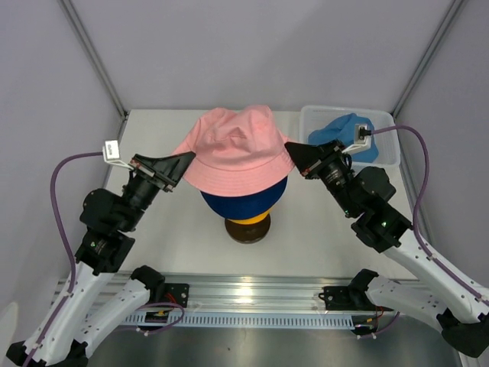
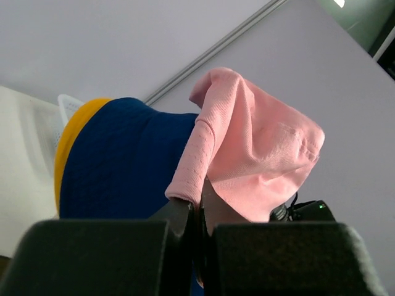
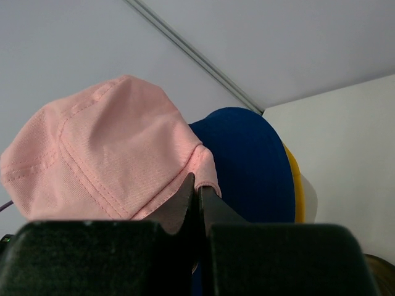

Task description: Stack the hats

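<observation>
Top external view: left hand (image 1: pixel 189 159) and right hand (image 1: pixel 289 147) each pinch opposite brim edges of the pink hat (image 1: pixel 233 149), spread directly above the navy hat (image 1: pixel 244 202); lowering looks next.

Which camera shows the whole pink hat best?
The top camera: the pink hat shows whole, over the navy hat. The left wrist view shows it bunched, from the side; the right wrist view shows one side of its crown.

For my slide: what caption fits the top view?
Left gripper and right gripper pinch pink hat over navy hat, yellow hat; blue hat in basket.
</observation>
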Controlling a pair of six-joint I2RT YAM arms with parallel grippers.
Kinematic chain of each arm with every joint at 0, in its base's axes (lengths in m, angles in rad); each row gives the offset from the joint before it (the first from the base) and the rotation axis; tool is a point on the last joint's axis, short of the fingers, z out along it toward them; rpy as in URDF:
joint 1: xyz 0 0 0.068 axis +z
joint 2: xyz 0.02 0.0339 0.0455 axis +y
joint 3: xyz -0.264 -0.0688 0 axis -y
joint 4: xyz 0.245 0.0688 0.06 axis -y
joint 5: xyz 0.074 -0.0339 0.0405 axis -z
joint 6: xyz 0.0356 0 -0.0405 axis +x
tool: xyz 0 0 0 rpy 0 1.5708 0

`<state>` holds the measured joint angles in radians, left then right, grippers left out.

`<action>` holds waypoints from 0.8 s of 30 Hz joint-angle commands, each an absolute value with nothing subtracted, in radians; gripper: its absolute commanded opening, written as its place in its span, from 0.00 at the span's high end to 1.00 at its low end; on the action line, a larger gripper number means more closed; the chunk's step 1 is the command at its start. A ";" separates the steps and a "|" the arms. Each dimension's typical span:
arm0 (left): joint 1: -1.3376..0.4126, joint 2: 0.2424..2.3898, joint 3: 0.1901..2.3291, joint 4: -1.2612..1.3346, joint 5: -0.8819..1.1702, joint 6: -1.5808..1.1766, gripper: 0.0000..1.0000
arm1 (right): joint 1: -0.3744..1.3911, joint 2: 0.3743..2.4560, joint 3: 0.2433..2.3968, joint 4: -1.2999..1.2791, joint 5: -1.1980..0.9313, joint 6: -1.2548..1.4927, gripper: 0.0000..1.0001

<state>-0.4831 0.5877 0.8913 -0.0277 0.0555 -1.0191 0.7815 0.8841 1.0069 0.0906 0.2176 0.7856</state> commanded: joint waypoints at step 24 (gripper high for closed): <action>-0.482 0.597 0.832 0.071 0.293 -0.951 0.89 | 0.770 0.764 0.959 0.067 0.186 0.756 1.00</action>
<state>-0.4820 0.5758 0.8204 0.0662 0.2451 -0.9627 0.7704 0.7670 0.9260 0.0845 0.2100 0.7670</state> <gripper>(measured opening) 0.169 0.009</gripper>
